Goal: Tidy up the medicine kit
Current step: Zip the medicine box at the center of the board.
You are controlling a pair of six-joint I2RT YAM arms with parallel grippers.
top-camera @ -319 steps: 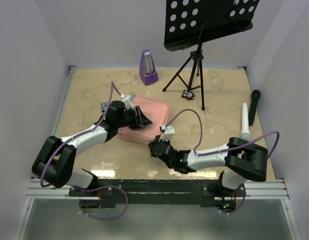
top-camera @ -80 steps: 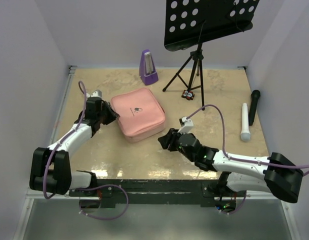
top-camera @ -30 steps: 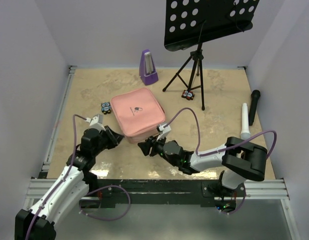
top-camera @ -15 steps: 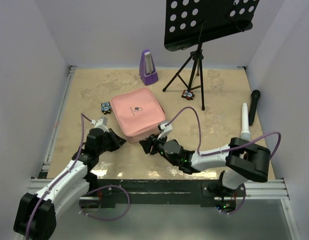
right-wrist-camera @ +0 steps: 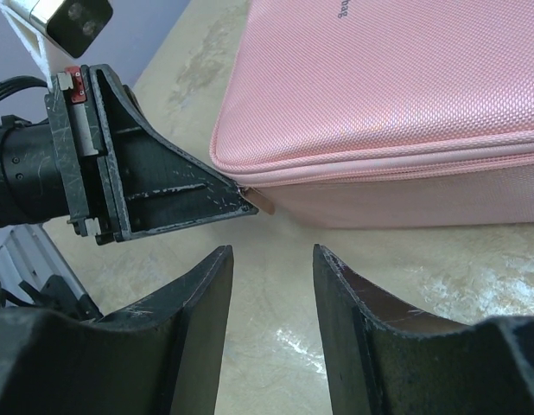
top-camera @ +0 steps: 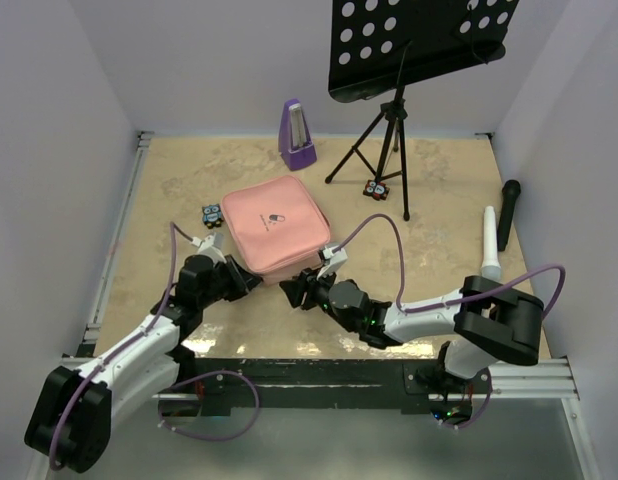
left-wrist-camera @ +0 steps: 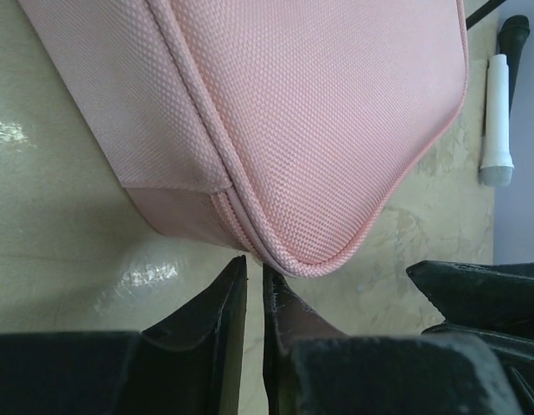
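The pink medicine kit lies closed on the table, pill logo up. It also shows in the left wrist view and the right wrist view. My left gripper is shut to a thin slit, its tips against the kit's near-left corner at the zip line. In the right wrist view the left gripper sits beside the small pink zip pull, which sticks out past its tip. My right gripper is open and empty, just in front of the same corner, over bare table.
A purple metronome and a black music stand are at the back. Small owl figures lie left of the kit and by the stand's foot. A white microphone and a black one lie at the right.
My left gripper has moved forward and right up to the kit's near corner. My right gripper has hardly moved. The kit has not moved.
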